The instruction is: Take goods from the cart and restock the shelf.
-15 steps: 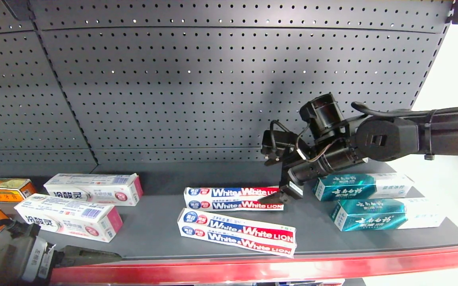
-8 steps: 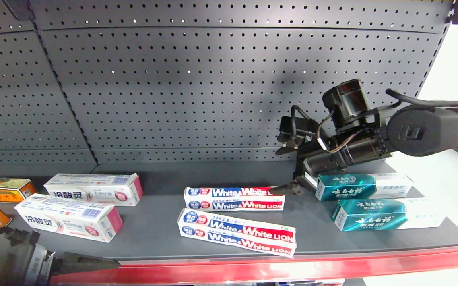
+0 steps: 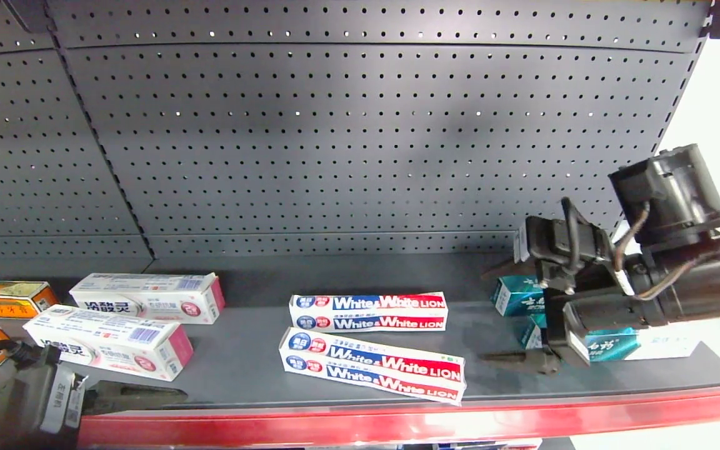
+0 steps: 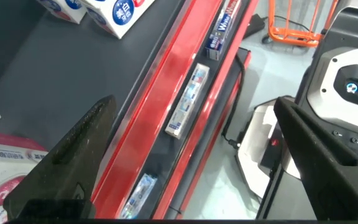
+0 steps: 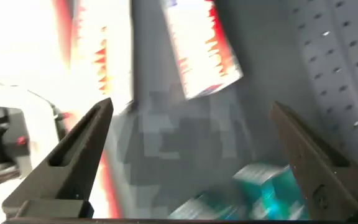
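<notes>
Two white, blue and red toothpaste boxes lie mid-shelf, one at the back (image 3: 369, 311) and one nearer the front (image 3: 372, 364). My right gripper (image 3: 507, 315) hangs open and empty at the shelf's right end, in front of two teal boxes (image 3: 515, 294) that it partly covers. In the right wrist view its fingers (image 5: 73, 162) stand wide apart over the grey shelf, with a white and red box (image 5: 201, 50) beyond. My left gripper (image 3: 147, 397) sits low at the front left by the red shelf edge. The left wrist view shows it open (image 4: 194, 104) and empty.
Two pink-and-white boxes (image 3: 147, 297) and orange boxes (image 3: 4, 297) lie on the shelf's left part. The grey shelf (image 3: 247, 369) has a red front lip (image 3: 397, 419) and a perforated back wall. A lower shelf with boxes (image 4: 185, 102) and an orange frame (image 4: 297, 28) on the floor sit below.
My right gripper has drawn away from the rear white, blue and red box, moving right and toward the shelf front. The boxes have stayed put and the left gripper has barely shifted.
</notes>
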### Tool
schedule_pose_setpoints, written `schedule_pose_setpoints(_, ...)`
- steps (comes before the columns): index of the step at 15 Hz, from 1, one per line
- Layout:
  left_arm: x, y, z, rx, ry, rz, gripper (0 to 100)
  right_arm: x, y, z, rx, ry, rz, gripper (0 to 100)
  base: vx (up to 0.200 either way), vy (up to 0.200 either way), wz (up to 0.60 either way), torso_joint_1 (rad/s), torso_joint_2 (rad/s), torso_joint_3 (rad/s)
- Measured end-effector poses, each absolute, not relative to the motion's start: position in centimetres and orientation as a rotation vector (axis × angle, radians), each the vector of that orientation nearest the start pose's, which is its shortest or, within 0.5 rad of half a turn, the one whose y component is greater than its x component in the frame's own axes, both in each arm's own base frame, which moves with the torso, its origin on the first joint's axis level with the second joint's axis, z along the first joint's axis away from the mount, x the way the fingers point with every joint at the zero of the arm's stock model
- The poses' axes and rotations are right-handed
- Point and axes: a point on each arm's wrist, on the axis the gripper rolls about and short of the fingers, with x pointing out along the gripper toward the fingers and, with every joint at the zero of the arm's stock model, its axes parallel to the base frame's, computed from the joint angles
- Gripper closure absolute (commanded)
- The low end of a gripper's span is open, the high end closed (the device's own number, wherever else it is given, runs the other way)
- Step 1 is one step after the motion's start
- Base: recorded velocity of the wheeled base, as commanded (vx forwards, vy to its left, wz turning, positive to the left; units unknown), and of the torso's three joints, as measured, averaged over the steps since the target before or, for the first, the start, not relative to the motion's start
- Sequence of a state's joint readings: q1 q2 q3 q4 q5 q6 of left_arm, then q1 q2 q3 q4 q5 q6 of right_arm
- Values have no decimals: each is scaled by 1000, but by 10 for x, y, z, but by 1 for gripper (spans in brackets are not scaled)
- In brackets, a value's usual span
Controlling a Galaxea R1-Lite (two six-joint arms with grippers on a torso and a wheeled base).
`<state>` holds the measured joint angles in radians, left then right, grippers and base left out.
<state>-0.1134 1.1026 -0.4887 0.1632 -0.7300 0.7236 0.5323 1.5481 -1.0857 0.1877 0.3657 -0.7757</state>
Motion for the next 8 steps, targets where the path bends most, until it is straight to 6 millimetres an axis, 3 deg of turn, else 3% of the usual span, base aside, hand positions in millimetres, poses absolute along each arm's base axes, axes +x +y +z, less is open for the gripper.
schedule_pose_setpoints(3, 118, -29, 162, 409, 426, -1024, 0, 193, 130, 224, -760, 302, 1102, 0, 0, 0, 0, 0, 0, 0)
schedule_pose_setpoints(8, 118, -29, 162, 408, 426, -1024, 0, 173, 136, 218, -807, 315, 1115, 0, 0, 0, 0, 0, 0, 0)
